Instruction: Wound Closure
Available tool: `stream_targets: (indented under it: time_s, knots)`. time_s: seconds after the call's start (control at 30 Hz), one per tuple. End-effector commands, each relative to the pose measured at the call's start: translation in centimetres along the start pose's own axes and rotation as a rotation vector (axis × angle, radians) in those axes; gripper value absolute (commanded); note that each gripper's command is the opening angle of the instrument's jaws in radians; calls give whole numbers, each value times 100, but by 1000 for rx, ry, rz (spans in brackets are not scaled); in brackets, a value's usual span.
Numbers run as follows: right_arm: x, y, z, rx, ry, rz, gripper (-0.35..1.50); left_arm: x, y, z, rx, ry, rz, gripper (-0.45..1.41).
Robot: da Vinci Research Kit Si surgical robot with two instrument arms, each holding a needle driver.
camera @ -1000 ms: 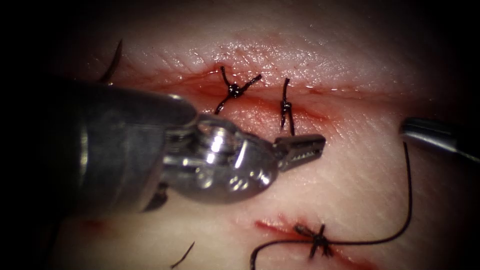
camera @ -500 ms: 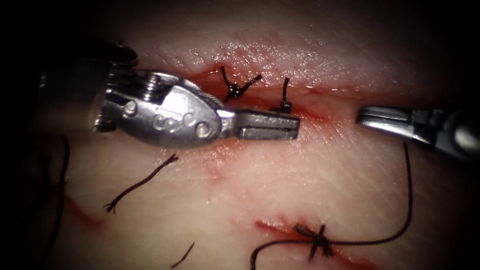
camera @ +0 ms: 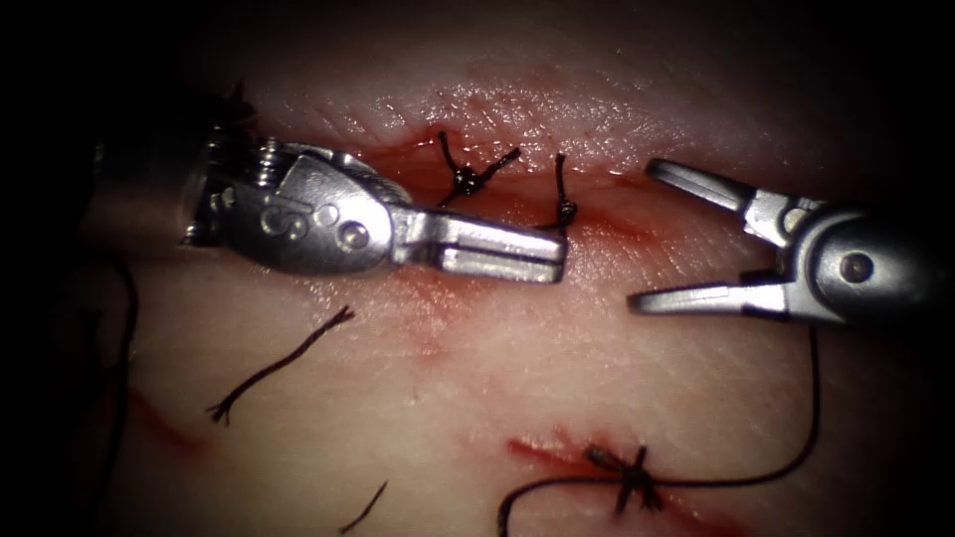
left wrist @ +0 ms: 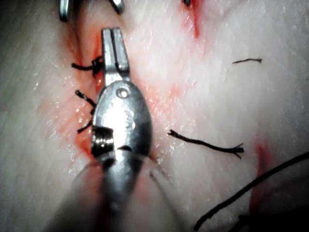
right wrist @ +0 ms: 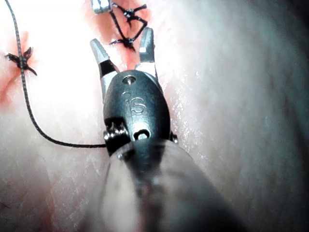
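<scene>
The tissue [camera: 617, 368] carries a cut [camera: 637, 184] closed by two knots [camera: 465, 179]. My left tool [camera: 559, 257] lies along the cut with its jaws shut. The lower tail of the right-hand knot [camera: 565, 210] runs into its tip, so it holds the thread; the knot [left wrist: 96, 63] sits against the left tool [left wrist: 112, 36] in the left wrist view. My right tool [camera: 652, 239] stands wide open just right of that knot, holding nothing. In the right wrist view the right tool [right wrist: 121, 41] has the knot [right wrist: 126, 42] between its fingertips. I see no needle.
A second cut [camera: 547, 452] nearer the front has a knotted stitch [camera: 632, 479]. A long thread [camera: 814, 398] loops from it up under the right tool. Loose cut ends of thread [camera: 279, 363] lie on the tissue, and red fluid [camera: 428, 288] wets it below the left tool.
The left tool drew back to the left, then settled along the cut with its tip at the right-hand knot. The right tool came in from the right and opened its jaws.
</scene>
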Motion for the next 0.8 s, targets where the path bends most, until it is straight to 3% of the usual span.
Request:
stream_targets:
  time_s: [0.03,0.37,0.8]
  knots:
    - [1,2,15,-1,3,-10,83,-5,-3,6,-1,-1,-5,-45]
    - [1,-7,58,-21,-22,-76,106,-3,-2,10,-6,7,-23,-45]
    - [-6,-7,103,-37,-30,-103,113,9,5,18,-16,20,-30,-45]
